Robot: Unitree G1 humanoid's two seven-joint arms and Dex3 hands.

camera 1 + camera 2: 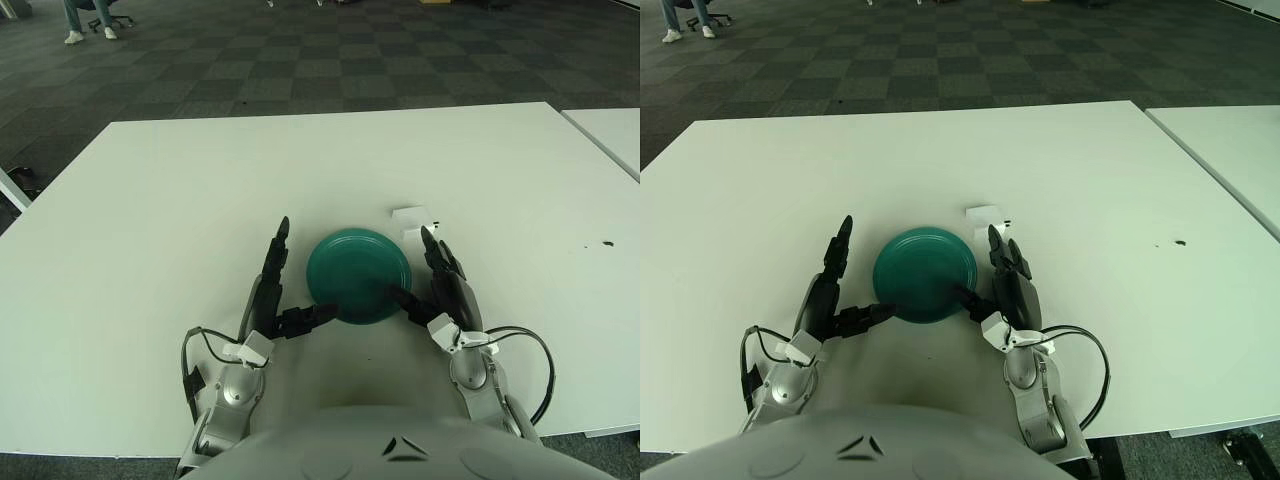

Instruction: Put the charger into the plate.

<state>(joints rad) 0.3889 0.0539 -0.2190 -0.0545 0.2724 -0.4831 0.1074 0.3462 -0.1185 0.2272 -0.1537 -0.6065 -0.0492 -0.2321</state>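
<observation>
Charger (411, 218) lies upper right of plate (357, 272) on desk (150, 220); left hand (275, 300) and right hand (440, 290) flank plate, fingers spread, empty, likely poised to reach.

You look from the robot's head, forward and steeply down, through two eyes set side by side. Both views take in the white table (200, 180) from its near edge to its far edge, with checkered carpet beyond. Nearest to you, at the bottom, sit the robot's chest and forearms. The views share almost everything: the teal plate (358, 275) sits right of centre in the left eye view and left of centre in the right eye view. A second table (1230, 150) shows more fully, probably, in the right eye view.
</observation>
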